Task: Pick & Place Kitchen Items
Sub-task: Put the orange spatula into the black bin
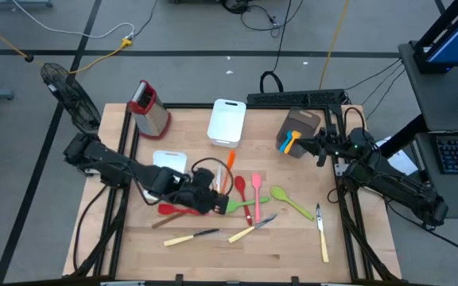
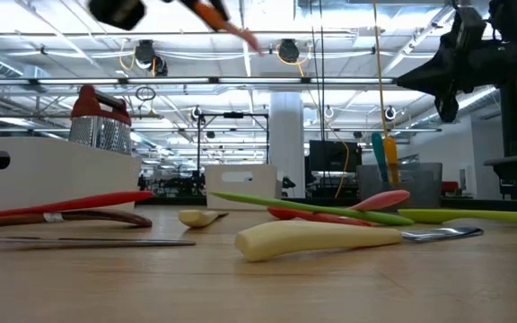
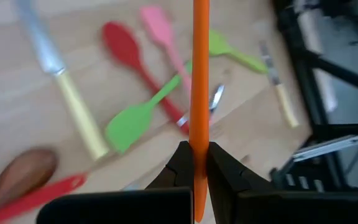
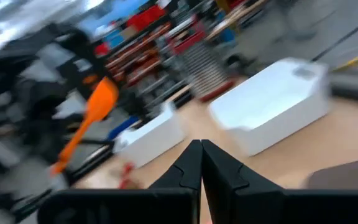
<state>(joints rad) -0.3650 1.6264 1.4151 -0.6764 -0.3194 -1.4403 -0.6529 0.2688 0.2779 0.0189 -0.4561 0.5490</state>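
Left fingers (image 3: 194, 163) clamped on orange spatula (image 3: 200, 81); right fingers (image 4: 201, 163) closed, seemingly empty.

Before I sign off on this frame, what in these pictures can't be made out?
- Orange spatula: the left wrist view shows only its handle, shut in the left gripper; the top edge cuts off its head.
- High view: the left arm covers the smaller white tub partly.
- Right gripper: shut and empty; motion blur smears everything behind it in the right wrist view.
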